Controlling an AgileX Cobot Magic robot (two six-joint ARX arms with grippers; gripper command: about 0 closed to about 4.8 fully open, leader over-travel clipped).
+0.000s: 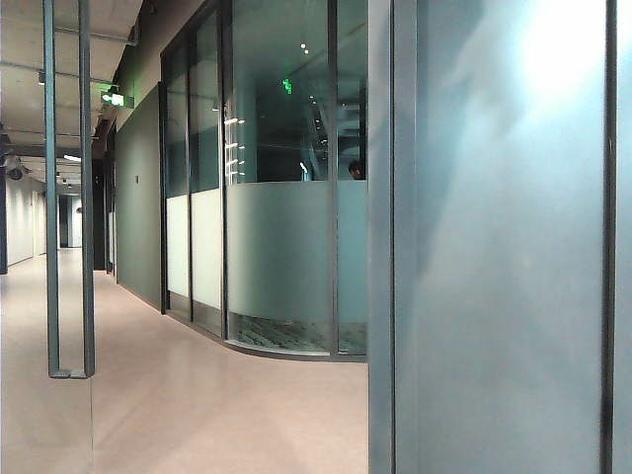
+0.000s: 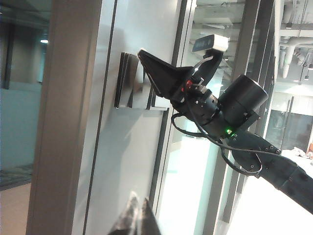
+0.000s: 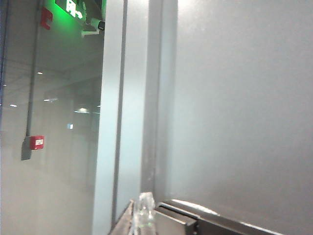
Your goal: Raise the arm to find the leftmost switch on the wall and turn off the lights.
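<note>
**Fingers pressed together at the wall switches**

Fingers of the right gripper [image 2: 146,61], seen from my left wrist camera, sit closed with the tip on the switch panel [image 2: 128,81]. Left gripper [image 2: 137,215] looks closed too. My right wrist camera shows its fingertips [image 3: 142,215] touching the switch panel's edge.

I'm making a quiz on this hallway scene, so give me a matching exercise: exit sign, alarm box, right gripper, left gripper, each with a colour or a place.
Things:
1. exit sign
2. alarm box
3. right gripper
4. left gripper

Colour or place:
A. red
B. tip at the switch plate
C. green
D. held back, apart from the plate

Pairs: 1-C, 2-A, 3-B, 4-D
</note>
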